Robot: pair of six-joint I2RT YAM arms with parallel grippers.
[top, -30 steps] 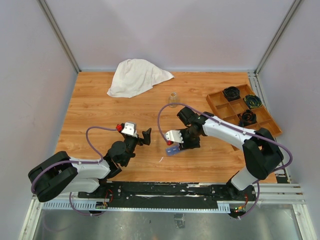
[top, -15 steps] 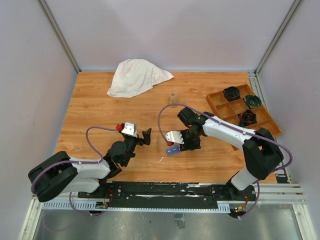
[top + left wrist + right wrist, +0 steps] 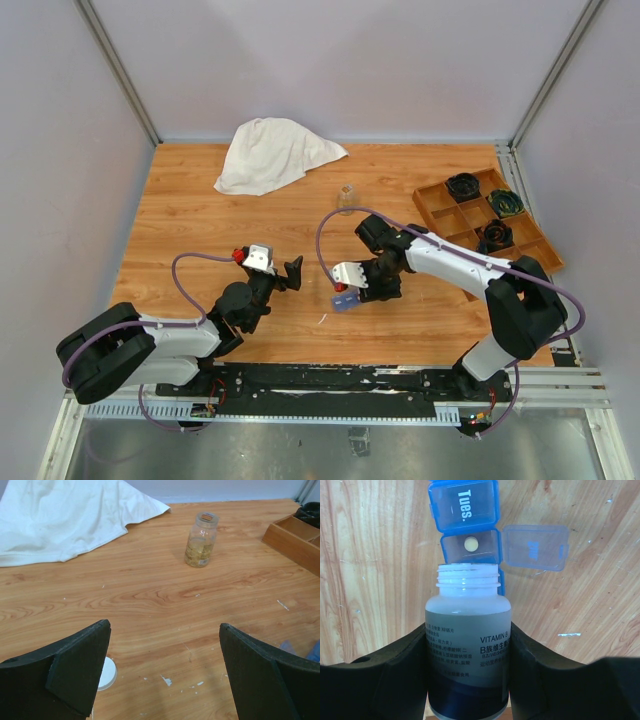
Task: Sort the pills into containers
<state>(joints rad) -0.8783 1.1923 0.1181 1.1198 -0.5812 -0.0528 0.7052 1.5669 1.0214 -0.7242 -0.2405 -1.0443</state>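
Note:
My right gripper [image 3: 468, 645] is shut on a white vitamin B bottle [image 3: 468, 645] with its cap off, tipped mouth-first over the blue pill organizer [image 3: 465, 510]. One compartment [image 3: 470, 547] stands open with its lid [image 3: 535, 546] folded right and holds one yellow pill [image 3: 470, 544]. The compartment above it, marked "Tues.", is closed. In the top view the organizer [image 3: 342, 301] lies just under the right gripper [image 3: 352, 283]. My left gripper [image 3: 162, 672] is open and empty above the table; a white bottle cap [image 3: 107, 673] lies by its left finger.
A small glass jar [image 3: 201, 540] stands mid-table, also in the top view [image 3: 346, 197]. A white cloth [image 3: 270, 152] lies at the back left. A brown wooden divided tray [image 3: 440, 215] with dark items sits at the right edge.

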